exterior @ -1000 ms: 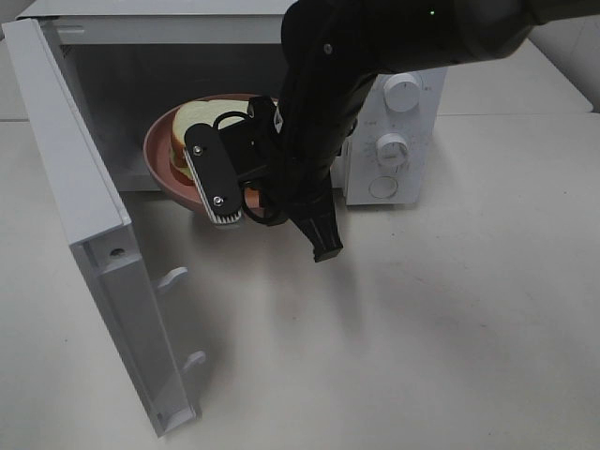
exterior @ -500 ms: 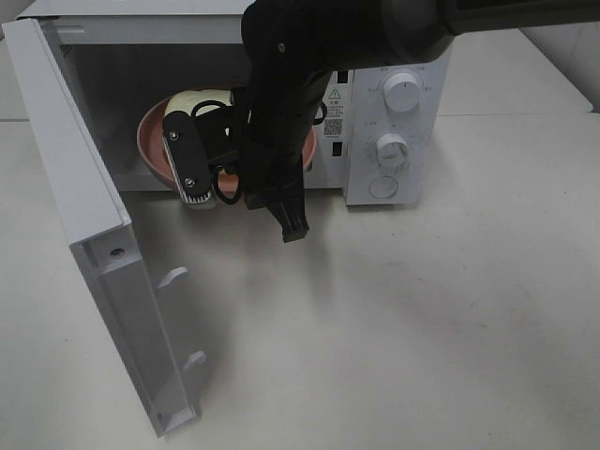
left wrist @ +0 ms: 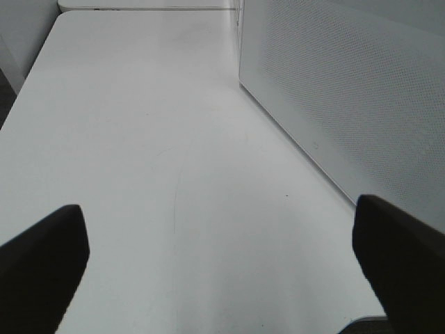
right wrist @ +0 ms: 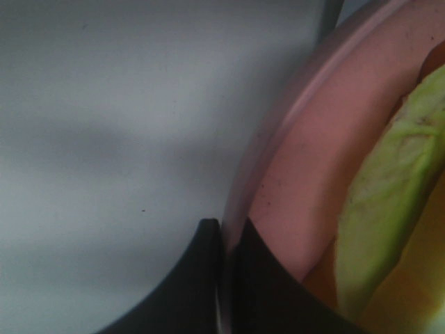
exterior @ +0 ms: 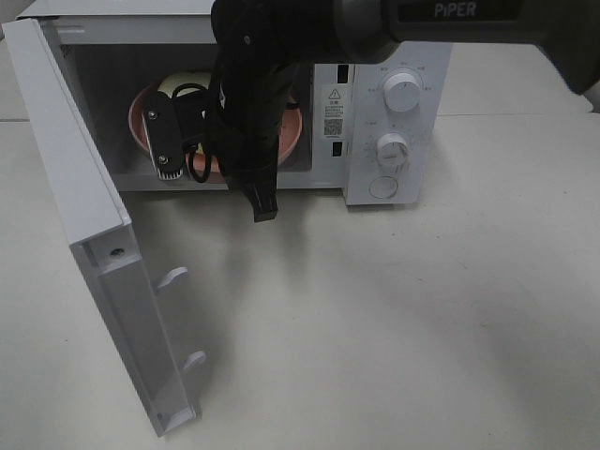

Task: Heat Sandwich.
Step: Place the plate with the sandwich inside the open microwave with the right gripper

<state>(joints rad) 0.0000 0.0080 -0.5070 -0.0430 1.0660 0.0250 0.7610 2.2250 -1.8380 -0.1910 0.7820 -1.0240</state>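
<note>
Two dark fingers (left wrist: 42, 257) of the left gripper (left wrist: 222, 264) stand wide apart, empty, over the table (left wrist: 139, 139) beside the microwave (left wrist: 348, 90). Past the open door (exterior: 70, 187), the sandwich (exterior: 187, 82) sits on the pink plate (exterior: 139, 117) inside the cavity, possibly not touching its floor. The right gripper (right wrist: 224, 243) is pinched closed on the plate's rim.

Pale, green-layered sandwich (exterior: 192, 81) sits, apparently flat, on pink plate (exterior: 289, 133).

White table (exterior: 422, 328) bearing open microwave (exterior: 361, 169)
</note>
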